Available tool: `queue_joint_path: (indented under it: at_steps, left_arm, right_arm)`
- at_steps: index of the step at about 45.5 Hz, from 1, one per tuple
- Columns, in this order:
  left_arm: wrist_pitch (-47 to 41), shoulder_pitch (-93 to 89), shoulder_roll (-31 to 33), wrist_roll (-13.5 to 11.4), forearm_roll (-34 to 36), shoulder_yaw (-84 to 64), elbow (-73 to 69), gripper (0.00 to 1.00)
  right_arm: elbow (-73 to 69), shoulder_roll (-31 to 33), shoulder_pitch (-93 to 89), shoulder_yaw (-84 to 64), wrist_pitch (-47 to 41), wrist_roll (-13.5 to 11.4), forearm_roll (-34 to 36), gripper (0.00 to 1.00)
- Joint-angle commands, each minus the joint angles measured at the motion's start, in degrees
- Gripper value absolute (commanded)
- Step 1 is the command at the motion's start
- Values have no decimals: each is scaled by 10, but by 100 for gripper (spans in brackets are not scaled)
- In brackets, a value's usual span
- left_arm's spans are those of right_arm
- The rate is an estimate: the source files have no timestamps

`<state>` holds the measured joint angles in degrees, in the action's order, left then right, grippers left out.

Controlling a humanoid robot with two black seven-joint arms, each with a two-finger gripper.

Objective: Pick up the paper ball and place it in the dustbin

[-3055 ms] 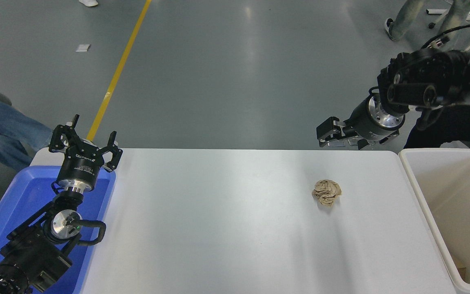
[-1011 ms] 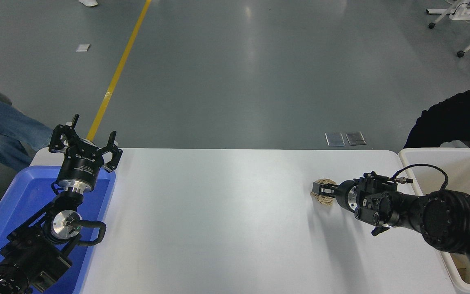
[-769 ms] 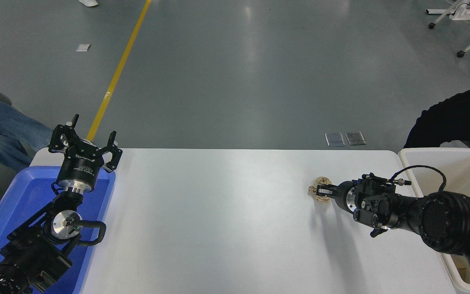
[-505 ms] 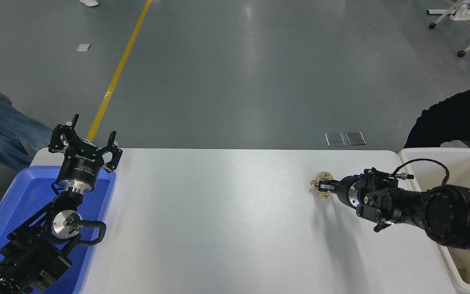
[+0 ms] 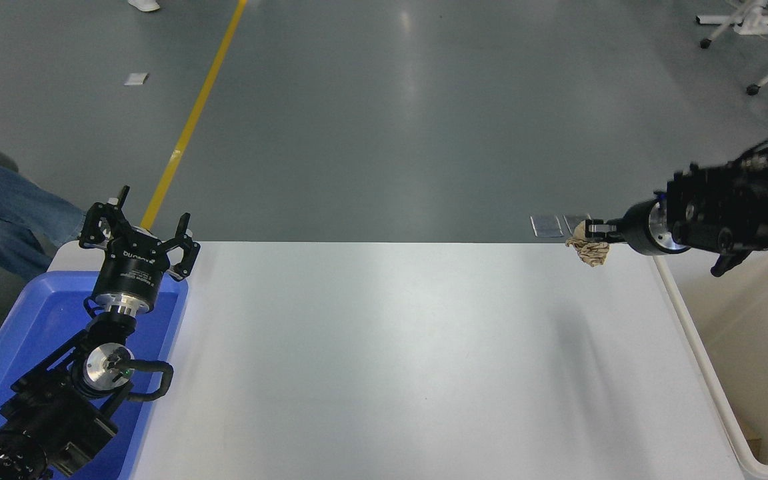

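Observation:
The tan-brown crumpled paper ball [image 5: 587, 248] hangs in the air above the table's far right edge, held in my right gripper [image 5: 589, 232], which is shut on it. The right arm comes in level from the right edge, high above the table. The cream-white dustbin [image 5: 704, 360] stands at the table's right end, just right of and below the ball. My left gripper [image 5: 137, 233] is open and parked at the lower left, over the blue tray.
A shallow blue tray [image 5: 4, 353] sits at the table's left end under the left arm. The white table [image 5: 384, 360] lies between tray and bin. A person's jeans leg [image 5: 11, 200] shows at the left edge.
My right gripper closed on the paper ball on the table, then lifted it up and to the right, toward the dustbin. The left arm has not moved.

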<state>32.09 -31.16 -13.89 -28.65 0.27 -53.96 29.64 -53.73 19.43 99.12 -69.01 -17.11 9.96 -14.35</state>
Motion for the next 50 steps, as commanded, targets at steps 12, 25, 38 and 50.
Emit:
queue_joint_path:
  at_steps: [12, 25, 38, 50]
  left_arm:
    - [0, 0, 0, 0, 0, 0, 0, 98]
    - [0, 0, 0, 0, 0, 0, 0, 98]
    - [-1, 0, 0, -1, 0, 0, 0, 98]
    - [0, 0, 0, 0, 0, 0, 0, 98]
  right_arm:
    - [-116, 17, 227, -24, -151, 1, -14, 0]
    - [-148, 17, 320, -17, -213, 1, -19, 0]
    - [-189, 18, 351, -19, -214, 1, -19, 0]
    - [-187, 14, 336, -20, -212, 0, -21, 0]
